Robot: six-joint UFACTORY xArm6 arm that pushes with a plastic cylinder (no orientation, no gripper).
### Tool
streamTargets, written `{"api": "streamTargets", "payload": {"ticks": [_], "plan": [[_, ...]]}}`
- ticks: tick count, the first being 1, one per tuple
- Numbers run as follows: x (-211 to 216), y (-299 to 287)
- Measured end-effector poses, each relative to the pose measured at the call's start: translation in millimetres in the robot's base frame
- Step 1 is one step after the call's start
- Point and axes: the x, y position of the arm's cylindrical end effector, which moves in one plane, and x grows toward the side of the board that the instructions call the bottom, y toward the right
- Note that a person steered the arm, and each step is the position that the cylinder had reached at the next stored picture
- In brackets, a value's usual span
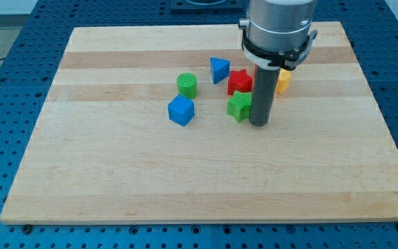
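**Tip beside the green star, right of centre on the board**

On the wooden board [116, 180], in the one camera view, you find my tip [259, 124] standing just beside the green star-shaped block [239, 106], on that block's right as the view has it. Whether the two actually touch cannot be told; any gap is too fine to judge. There are no fingers on this rig to open or close: the rod is bare and holds nothing.

Note the relation that matters: the green star lies to the view's left of the tip and slightly toward the top. Directly above it sits the red star-shaped block [239, 81], close to it or touching. The yellow block [282, 81], shape unclear, shows partly behind the rod on its right side. The blue triangular block [218, 69] lies up-left of the red star. Farther left, the green cylinder [187, 84] and the blue cube [181, 110] stand near each other, apart from the tip.

Around the board you see a blue perforated table [19, 90]. Nothing more of the room is legible.
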Motion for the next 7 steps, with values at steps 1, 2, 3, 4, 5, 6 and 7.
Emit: {"api": "streamTargets", "payload": {"ticks": [1,2,3,4,5,6,7], "plan": [[0,26],[-13,28],[-15,23],[-30,23],[-42,23],[-44,23],[-33,67]]}}
